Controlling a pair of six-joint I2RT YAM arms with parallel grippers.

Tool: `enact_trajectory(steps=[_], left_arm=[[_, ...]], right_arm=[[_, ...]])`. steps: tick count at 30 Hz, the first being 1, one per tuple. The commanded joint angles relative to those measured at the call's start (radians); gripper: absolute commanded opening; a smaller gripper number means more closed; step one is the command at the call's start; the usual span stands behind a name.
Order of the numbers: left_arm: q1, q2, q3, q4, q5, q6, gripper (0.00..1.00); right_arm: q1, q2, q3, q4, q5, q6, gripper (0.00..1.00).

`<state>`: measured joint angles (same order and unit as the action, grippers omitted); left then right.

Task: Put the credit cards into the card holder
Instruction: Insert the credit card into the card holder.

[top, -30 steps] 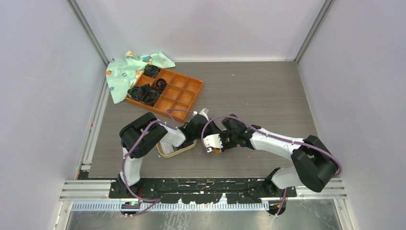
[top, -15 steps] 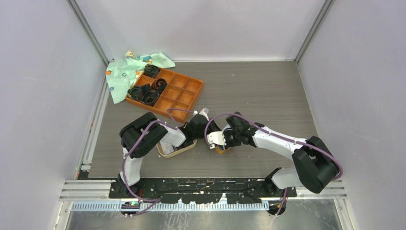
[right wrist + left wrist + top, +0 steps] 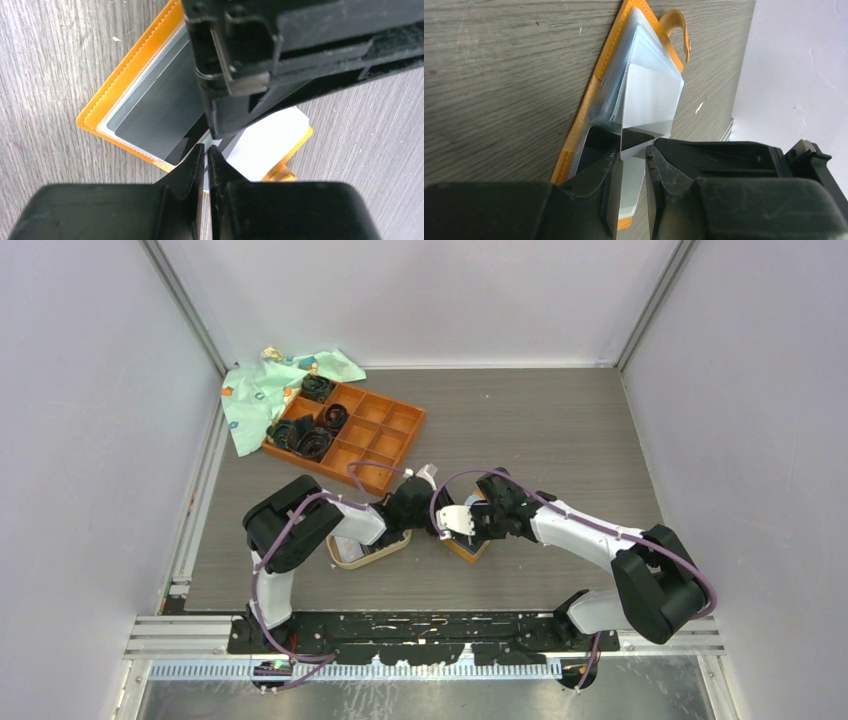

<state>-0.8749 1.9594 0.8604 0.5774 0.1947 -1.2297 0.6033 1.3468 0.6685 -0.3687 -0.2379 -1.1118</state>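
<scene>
The orange card holder (image 3: pixel 470 549) lies open on the table, between my two grippers. In the left wrist view its orange rim (image 3: pixel 591 97) frames pale pockets. My left gripper (image 3: pixel 634 151) is slightly open around the near end of a silver credit card (image 3: pixel 651 97), which slants out over those pockets. In the right wrist view that card (image 3: pixel 272 145) covers the holder's right half, and a dark grey card (image 3: pixel 155 115) sits in the left pocket (image 3: pixel 107 102). My right gripper (image 3: pixel 206 150) is shut, just above the holder's near edge, close under the left gripper (image 3: pixel 260 60).
A tan-rimmed oval dish (image 3: pixel 343 560) with more cards sits under the left arm. An orange-brown compartment tray (image 3: pixel 385 435) holding black coiled items stands at the back left, beside a pale green patterned cloth (image 3: pixel 255 395).
My right gripper has moved back and to the right, and more of the card holder now shows beneath it. My left gripper has hardly moved.
</scene>
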Motion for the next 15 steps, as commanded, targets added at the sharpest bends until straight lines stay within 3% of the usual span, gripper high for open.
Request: enact_trajectory(steps=[1,15], left_arm=[[0.005,-0.06,-0.013,-0.123,-0.017,0.073,0.26],[0.005,-0.204,-0.048,-0.27,-0.027,0.187,0.26]], right_arm=[[-0.027,-0.021,0.049,-0.009,-0.019,0.041,0.12],[-0.115,-0.029,0.093,-0.127,-0.285,0.087,0.15]])
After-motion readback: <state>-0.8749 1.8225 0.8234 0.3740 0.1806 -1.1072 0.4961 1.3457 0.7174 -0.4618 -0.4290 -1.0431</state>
